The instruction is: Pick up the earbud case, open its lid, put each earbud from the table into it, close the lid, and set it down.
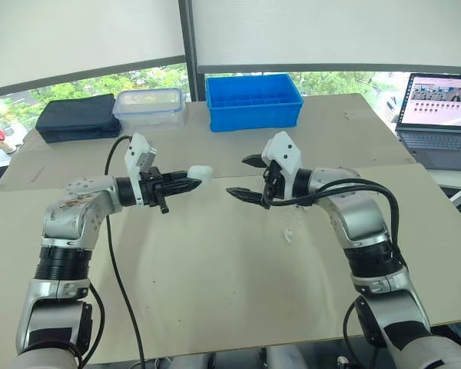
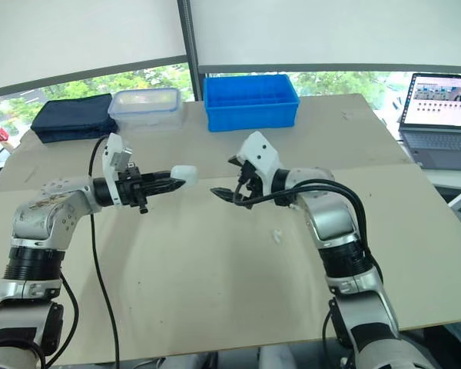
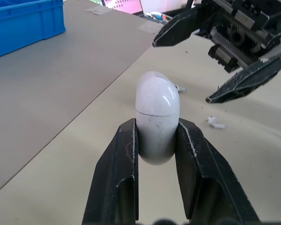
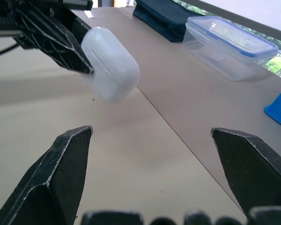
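Left gripper [image 1: 194, 183]: both black fingers are clamped on the lower half of the earbud case [image 3: 157, 101], one on each side, with the case's rounded top standing clear past the fingertips. The case is held in the air over the table [image 1: 215, 307], left of the table's middle and not touching the surface.

Condition of the case: white, glossy, pill-shaped. A thin seam runs around it between lid and body, and the lid is down. Faint dark specks mark the body just under the seam. No brand, label or lettering can be read on it.

Right gripper [image 1: 237, 175]: jaws spread wide and holding nothing. It points at the case from the right, near it but not in contact.

One white earbud [image 1: 287, 235] lies on the table right of the middle, just left of the right forearm. In the left wrist view a second small white piece [image 3: 180, 87] shows on the table just past the case; it is too small to identify.

Along the far edge stand a blue crate [image 1: 253, 101] at the middle, a clear box [image 1: 150, 106] with a blue-rimmed lid beside it, and a dark pouch [image 1: 77, 117] toward the far left corner. An open laptop [image 1: 439, 115] sits beyond the far right corner; its screen text is too small to read.
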